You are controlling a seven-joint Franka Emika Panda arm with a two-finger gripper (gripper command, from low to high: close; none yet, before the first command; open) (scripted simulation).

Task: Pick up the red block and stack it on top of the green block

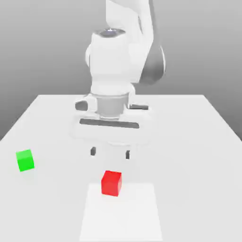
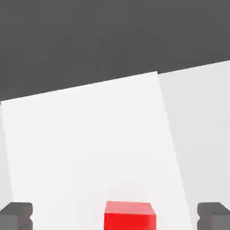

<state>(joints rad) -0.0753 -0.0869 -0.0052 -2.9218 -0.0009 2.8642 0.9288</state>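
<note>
The red block is a small bright cube resting on the white table, near its front middle. My gripper hangs above and a little behind it, open, with nothing between the dark fingertips. In the hand view the red block lies between the two spread fingertips, apart from both. The green block sits on the table toward the exterior view's left, well away from the gripper.
A brighter white rectangle marks the table surface under and in front of the red block. The arm's white body rises behind the gripper. Grey backdrop lies beyond the table's far edge.
</note>
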